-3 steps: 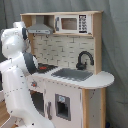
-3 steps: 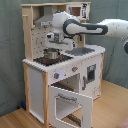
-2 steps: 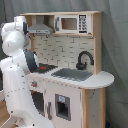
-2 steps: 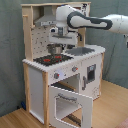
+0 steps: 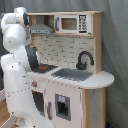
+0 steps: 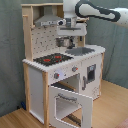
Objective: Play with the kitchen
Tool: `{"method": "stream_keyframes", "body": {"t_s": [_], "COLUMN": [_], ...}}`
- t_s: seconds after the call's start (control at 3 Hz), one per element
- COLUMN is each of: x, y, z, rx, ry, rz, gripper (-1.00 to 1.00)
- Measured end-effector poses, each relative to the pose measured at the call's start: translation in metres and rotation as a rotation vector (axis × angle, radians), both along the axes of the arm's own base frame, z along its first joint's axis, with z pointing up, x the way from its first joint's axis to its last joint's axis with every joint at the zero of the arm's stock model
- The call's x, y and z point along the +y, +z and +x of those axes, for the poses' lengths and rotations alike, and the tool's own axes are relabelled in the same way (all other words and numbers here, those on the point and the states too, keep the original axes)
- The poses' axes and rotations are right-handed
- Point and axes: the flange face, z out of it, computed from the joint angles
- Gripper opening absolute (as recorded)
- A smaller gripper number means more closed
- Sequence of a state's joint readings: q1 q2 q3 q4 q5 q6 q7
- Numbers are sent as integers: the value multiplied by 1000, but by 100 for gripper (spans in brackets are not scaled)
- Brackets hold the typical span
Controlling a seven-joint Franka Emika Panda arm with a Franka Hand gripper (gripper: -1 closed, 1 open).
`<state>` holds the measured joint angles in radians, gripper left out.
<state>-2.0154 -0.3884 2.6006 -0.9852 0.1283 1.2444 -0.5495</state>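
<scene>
Kitchen (image 5: pixel 75 75) filling the centre and right of the first exterior view, and the centre of the second exterior view, oven door (image 6: pixel 70 104) swung open at lower centre. Gripper (image 6: pixel 68 39) hanging above the countertop, between the red-ringed stove (image 6: pixel 52 58) and the sink (image 6: pixel 80 50). Fingers: closed.

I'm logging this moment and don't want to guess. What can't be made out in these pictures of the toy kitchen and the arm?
- Gripper: in the first exterior view the arm hides it.
- Stove: mostly behind the arm in the first exterior view.
- Oven door: its bottom is cut by the second exterior view's lower edge.
- Faucet: hidden behind the gripper in the second exterior view.
</scene>
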Motion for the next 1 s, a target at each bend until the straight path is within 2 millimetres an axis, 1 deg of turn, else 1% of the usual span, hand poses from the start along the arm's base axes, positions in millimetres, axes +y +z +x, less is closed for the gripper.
{"method": "stream_keyframes", "body": {"t_s": [0.33, 0.67, 1.0], "x": [-22, -52, -78], "y": [16, 19, 14], "z": [-12, -14, -14], "rx": [31, 59, 82], "ry": [-15, -42, -63], "rz": [-51, -85, -106], "gripper": [-100, -100, -100]}}
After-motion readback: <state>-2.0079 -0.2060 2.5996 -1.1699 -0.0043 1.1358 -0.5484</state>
